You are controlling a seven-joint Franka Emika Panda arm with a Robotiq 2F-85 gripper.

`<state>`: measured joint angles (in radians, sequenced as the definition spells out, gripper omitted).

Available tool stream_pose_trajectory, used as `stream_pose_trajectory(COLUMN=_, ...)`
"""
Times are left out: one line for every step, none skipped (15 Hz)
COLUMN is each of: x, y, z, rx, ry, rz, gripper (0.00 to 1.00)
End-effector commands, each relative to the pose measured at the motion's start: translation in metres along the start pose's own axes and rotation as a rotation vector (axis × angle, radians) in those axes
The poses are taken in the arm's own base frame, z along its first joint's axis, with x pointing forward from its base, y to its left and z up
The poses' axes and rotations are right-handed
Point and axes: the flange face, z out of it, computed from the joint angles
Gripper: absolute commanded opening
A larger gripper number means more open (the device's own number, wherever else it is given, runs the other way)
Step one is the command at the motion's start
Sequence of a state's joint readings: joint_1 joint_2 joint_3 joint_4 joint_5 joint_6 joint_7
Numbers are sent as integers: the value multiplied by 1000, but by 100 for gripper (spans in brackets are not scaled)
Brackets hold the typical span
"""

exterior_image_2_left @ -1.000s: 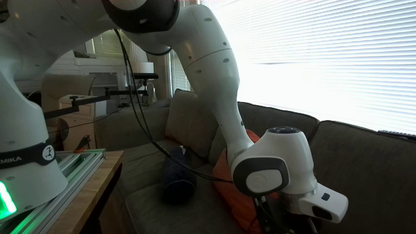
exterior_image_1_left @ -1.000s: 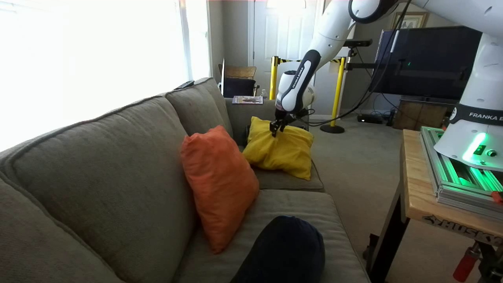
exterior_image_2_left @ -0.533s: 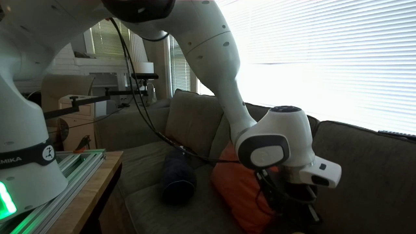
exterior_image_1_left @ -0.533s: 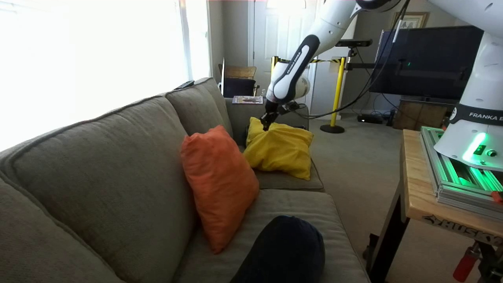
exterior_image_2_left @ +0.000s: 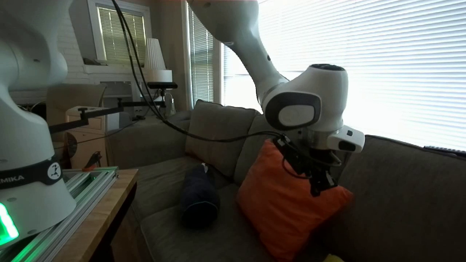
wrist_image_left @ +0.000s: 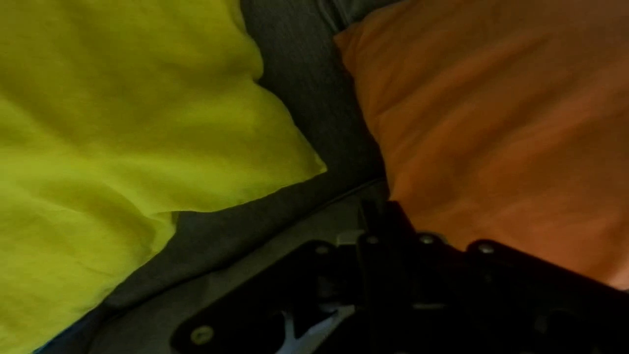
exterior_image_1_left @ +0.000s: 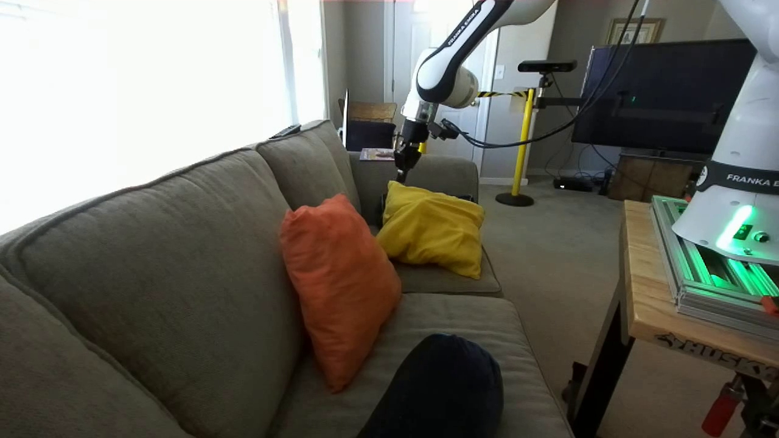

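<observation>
My gripper (exterior_image_1_left: 400,176) hangs pointing down just above the far corner of a yellow pillow (exterior_image_1_left: 432,228), which lies on the grey sofa's seat. In the wrist view the dark fingertips of the gripper (wrist_image_left: 379,209) stand close together, with nothing seen held between them. An orange pillow (wrist_image_left: 501,123) fills the right of that view, and the yellow pillow (wrist_image_left: 118,123) fills the left. In an exterior view the gripper (exterior_image_2_left: 316,193) appears in front of the orange pillow (exterior_image_2_left: 280,207), which leans on the backrest. Only a sliver of the yellow pillow (exterior_image_2_left: 333,258) shows there.
A dark blue rounded object (exterior_image_1_left: 447,383) rests on the near seat. The sofa's backrest (exterior_image_1_left: 152,274) runs along the window. A magazine (exterior_image_1_left: 372,154) lies on the far armrest. The wooden bench (exterior_image_1_left: 645,274) carries the robot base. Cables (exterior_image_2_left: 218,139) hang from the arm.
The arm has risen from the yellow pillow, shifting left in an exterior view. The fingers, spread before, have come together. The yellow pillow has stayed almost in place.
</observation>
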<state>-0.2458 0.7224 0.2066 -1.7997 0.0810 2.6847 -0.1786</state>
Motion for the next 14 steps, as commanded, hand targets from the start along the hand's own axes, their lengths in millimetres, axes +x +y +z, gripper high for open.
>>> stream_pose_trajectory(x=-11, y=46, z=1, rx=-169, ry=-13, rz=40, gripper=39)
stream_pose_trajectory(x=-13, y=62, z=6, rx=-212, ry=-5, rz=39, gripper=45)
stream_pose_trajectory(x=-15, y=75, z=12, rx=-254, ry=2, rz=35, gripper=53)
stream_pose_trajectory(x=-17, y=88, z=16, rx=-289, ry=8, rz=32, gripper=59)
stream_pose_trajectory(x=-20, y=98, z=25, rx=-319, ry=11, rz=31, gripper=67)
stream_pose_trajectory(x=-23, y=105, z=31, rx=-334, ry=6, rz=37, gripper=73)
stream_pose_trajectory(x=-27, y=112, z=42, rx=-348, ry=1, rz=43, gripper=80)
stream_pose_trajectory(x=-32, y=116, z=52, rx=-352, ry=-5, rz=52, gripper=88)
stream_pose_trajectory(x=-36, y=118, z=65, rx=-356, ry=-1, rz=61, gripper=94)
stream_pose_trajectory(x=-40, y=121, z=78, rx=-348, ry=7, rz=70, gripper=99)
stream_pose_trajectory(x=-45, y=122, z=91, rx=-351, ry=13, rz=76, gripper=100)
stream_pose_trajectory(x=-47, y=123, z=100, rx=-350, ry=25, rz=80, gripper=100)
stream_pose_trajectory(x=-49, y=124, z=110, rx=-353, ry=49, rz=86, gripper=100)
stream_pose_trajectory(x=-49, y=126, z=117, rx=-358, ry=89, rz=95, gripper=100)
